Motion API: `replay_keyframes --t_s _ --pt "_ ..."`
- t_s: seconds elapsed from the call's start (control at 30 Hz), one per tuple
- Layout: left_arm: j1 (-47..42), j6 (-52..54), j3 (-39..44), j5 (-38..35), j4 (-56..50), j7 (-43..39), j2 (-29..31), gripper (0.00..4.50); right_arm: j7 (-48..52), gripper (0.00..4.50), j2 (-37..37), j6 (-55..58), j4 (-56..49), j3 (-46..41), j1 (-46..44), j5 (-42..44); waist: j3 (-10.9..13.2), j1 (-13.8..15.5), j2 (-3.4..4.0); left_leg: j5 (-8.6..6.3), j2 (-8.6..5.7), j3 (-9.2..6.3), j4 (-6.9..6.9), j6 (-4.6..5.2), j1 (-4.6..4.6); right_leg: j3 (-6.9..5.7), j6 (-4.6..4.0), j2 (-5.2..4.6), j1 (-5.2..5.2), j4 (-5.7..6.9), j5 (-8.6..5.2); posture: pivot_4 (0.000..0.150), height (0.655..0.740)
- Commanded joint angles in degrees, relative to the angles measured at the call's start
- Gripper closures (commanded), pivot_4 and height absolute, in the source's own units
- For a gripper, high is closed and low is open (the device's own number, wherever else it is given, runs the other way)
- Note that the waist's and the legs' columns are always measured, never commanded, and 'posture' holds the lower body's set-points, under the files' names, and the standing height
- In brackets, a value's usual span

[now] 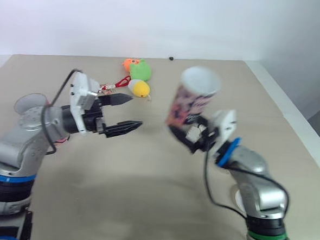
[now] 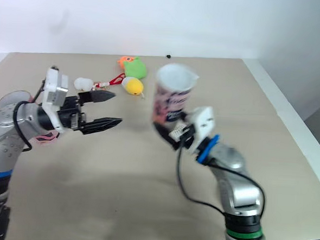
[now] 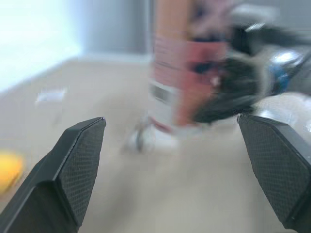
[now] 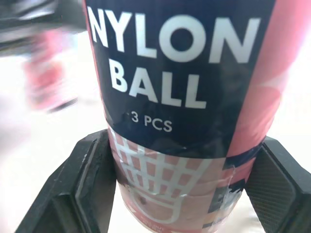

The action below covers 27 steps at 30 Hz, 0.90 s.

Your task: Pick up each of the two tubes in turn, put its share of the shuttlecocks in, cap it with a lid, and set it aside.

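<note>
My right gripper (image 1: 189, 135) is shut on the lower end of a pink and navy tube (image 1: 192, 103), marked "NYLON BALL 3 PCS" in the right wrist view (image 4: 180, 97). It holds the tube up above the table, leaning, white top end up. My left gripper (image 1: 134, 112) hangs open and empty to the tube's left, pointing at it, well apart from it. Behind my left arm stands a second tube (image 2: 12, 99), mostly hidden. Yellow (image 1: 139, 88), green (image 1: 141, 70) and orange (image 1: 130, 62) toys lie at the back, and a white one (image 2: 83, 84) beside them.
The beige table (image 1: 144, 195) ends at a pale edge strip (image 1: 295, 123) on the right, with a drop beyond it. A white wall runs along the far side. A small dark speck (image 1: 171, 58) lies at the back edge.
</note>
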Motion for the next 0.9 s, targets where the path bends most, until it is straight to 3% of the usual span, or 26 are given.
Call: replay_keyframes --t_s 0.03,0.17,0.3,0.5,0.8,0.83,0.9 --pt "-2.91 -0.59 -3.84 -0.44 -2.16 3.27 -5.19 0.00 -9.25 0.72 -0.99 2.18 -1.31 -10.72 -0.66 1.26 0.00 0.00 0.00 0.00 -0.03 0.01 0.00 -0.01 0.00 0.06 -0.03 0.00 -0.01 0.00 0.05 0.150 0.7400" --pt "-4.68 -4.35 -8.06 3.55 0.56 4.79 -10.92 0.00 -15.89 0.72 -2.49 1.89 1.52 -19.58 0.41 0.83 -0.01 0.17 0.01 0.03 -0.17 -0.02 0.00 -0.02 -0.03 0.34 -0.15 0.05 -0.02 0.00 0.15 0.150 0.7400" --pt "-5.58 -8.74 -13.24 7.94 5.07 4.57 -16.09 0.00 -21.13 0.72 -5.34 0.93 12.14 -29.34 4.10 -0.83 -0.07 -0.14 0.11 0.03 -0.28 -0.08 0.00 -0.01 0.01 0.55 -0.12 0.10 -0.02 0.00 0.16 0.150 0.7400" --pt "-4.65 -9.81 -15.90 10.33 6.88 2.33 -16.41 0.00 -23.85 0.72 -3.85 -8.22 25.45 -29.68 8.59 -4.37 -0.16 -0.83 0.38 0.00 -0.38 -0.10 -0.02 0.15 0.11 0.83 0.08 0.22 0.24 -0.15 0.08 0.150 0.7400" --pt "-3.32 -9.58 -15.60 11.05 6.02 2.11 -15.59 0.00 -24.70 0.72 -2.69 -11.57 32.82 -28.28 12.85 -4.95 -0.24 -1.06 0.52 0.18 -0.55 -0.18 -0.02 0.46 0.44 1.33 0.55 0.38 0.56 -0.13 0.20 0.150 0.7400" --pt "-3.15 -9.49 -15.60 11.02 5.85 2.15 -15.56 0.00 -24.54 0.13 -2.62 -11.55 32.63 -28.23 13.48 -4.69 -0.28 -0.88 0.45 0.19 -0.57 -0.19 -0.02 0.46 0.45 1.38 0.55 0.41 0.60 -0.14 0.20 0.150 0.7400" --pt "-2.92 -9.51 -15.81 11.13 5.75 2.17 -15.56 0.00 -24.45 0.04 -2.51 -11.73 31.08 -28.39 14.55 -4.05 -0.30 -0.49 0.42 0.19 -0.57 -0.21 -0.02 0.47 0.43 1.37 0.55 0.43 0.65 -0.22 0.20 0.150 0.7400"
